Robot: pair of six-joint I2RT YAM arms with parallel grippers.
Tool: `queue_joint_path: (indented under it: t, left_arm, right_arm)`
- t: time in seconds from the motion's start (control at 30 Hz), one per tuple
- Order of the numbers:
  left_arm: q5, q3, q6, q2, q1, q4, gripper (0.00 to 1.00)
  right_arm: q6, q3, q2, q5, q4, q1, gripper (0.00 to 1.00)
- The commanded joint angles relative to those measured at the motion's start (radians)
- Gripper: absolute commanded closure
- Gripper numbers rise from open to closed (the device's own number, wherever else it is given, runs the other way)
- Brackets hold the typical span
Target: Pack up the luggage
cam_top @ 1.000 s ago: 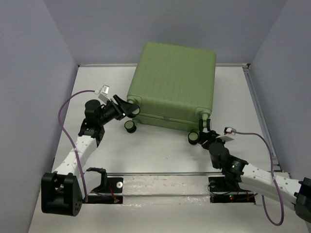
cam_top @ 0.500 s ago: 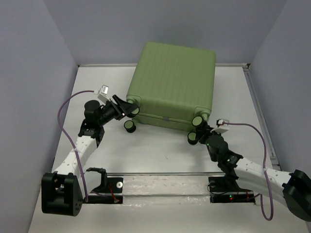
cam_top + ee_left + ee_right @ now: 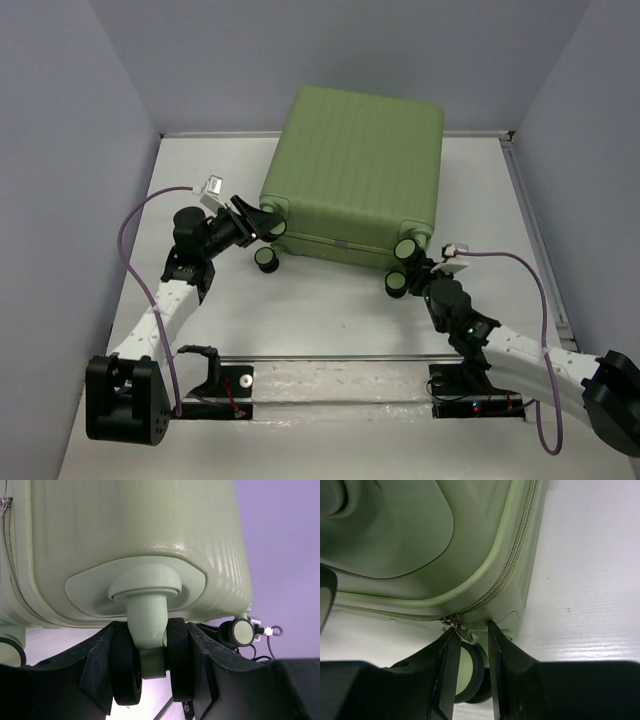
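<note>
From the left wrist, the luggage [image 3: 135,540] runs off the top and left edges. The left jaws cover the outer faces of the twin wheel [image 3: 125,675] between them. From the right wrist, the zipper pull [image 3: 461,629] is too small to tell whether the right jaws touch it. A dark blur [image 3: 326,600] at the left edge is perhaps a wheel.

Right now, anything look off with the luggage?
Nothing damaged or spilled. The luggage lies closed but skewed to the table edges. Left gripper clamps a caster wheel, an unusual hold; right gripper is closing at the zipper pull.
</note>
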Motion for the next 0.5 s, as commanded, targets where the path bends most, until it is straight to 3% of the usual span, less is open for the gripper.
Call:
queue_joint_path:
  t: [0.0,0.27,0.47]
  left_arm:
    - [0.068,0.015,0.016,-0.051,-0.011,0.178,0.94]
    - [0.055,0.007,0.014,-0.051,-0.036,0.178,0.94]
    - [0.023,0.010,0.007,-0.053,-0.068,0.183,0.94]
  right_arm:
    - [-0.054,0.066,0.046,-0.031,0.230,0.002,0.70]
    - [-0.095,0.025,0.070,-0.035,0.389,0.002,0.93]
    - [-0.095,0.000,0.100,-0.106,0.485,0.002,0.93]
